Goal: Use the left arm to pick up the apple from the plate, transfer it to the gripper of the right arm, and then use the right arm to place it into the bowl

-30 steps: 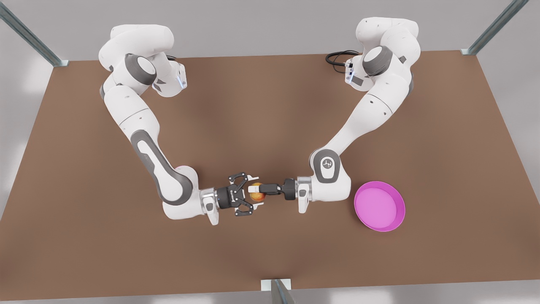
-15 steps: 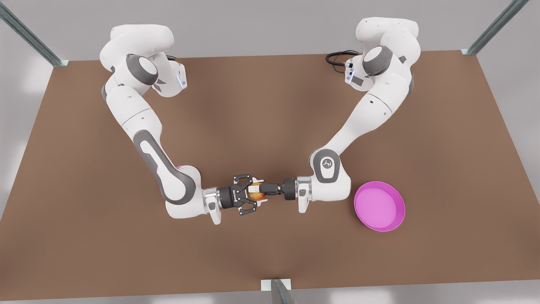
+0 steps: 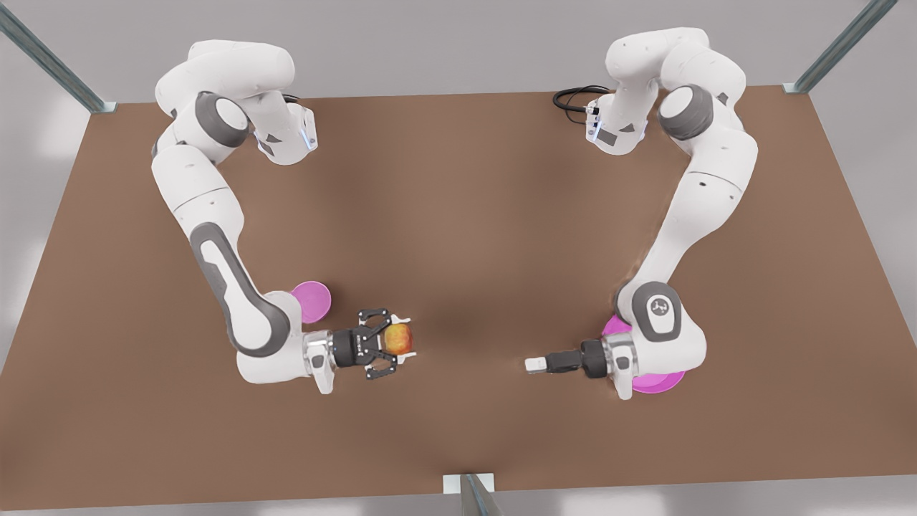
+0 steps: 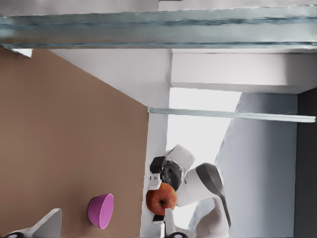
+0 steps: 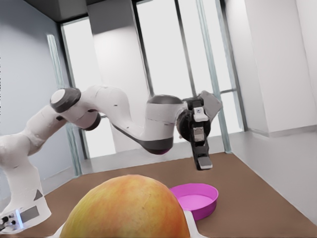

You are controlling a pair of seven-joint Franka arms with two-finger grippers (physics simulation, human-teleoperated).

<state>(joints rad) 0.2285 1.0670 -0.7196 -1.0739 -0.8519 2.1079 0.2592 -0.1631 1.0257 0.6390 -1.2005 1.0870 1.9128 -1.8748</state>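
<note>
The red-orange apple (image 3: pixel 396 338) hangs above the table, and my right gripper (image 3: pixel 402 337), the wide linkage one, is shut on it. This arm reaches in from the front view's left. The apple (image 5: pixel 130 210) looms large in the right wrist view and shows far off in the left wrist view (image 4: pixel 161 199). Just behind that arm's wrist sits the small pink bowl (image 3: pixel 315 301), partly covered; the left wrist view sees the bowl (image 4: pixel 101 210) side-on. My left gripper (image 3: pixel 531 365), slim and holding nothing, hovers at the front view's right. Its wrist covers much of the magenta plate (image 3: pixel 663 384).
A black cable (image 3: pixel 573 97) lies by the left arm's base at the back edge. Metal frame posts stand at the table's corners, and one at the middle of the front edge (image 3: pixel 469 491). Brown tabletop stretches between the two grippers.
The grippers met at the apple, then parted. The left gripper let go and drew back over the plate. The right gripper carried the apple toward the front view's left, uncovering the bowl.
</note>
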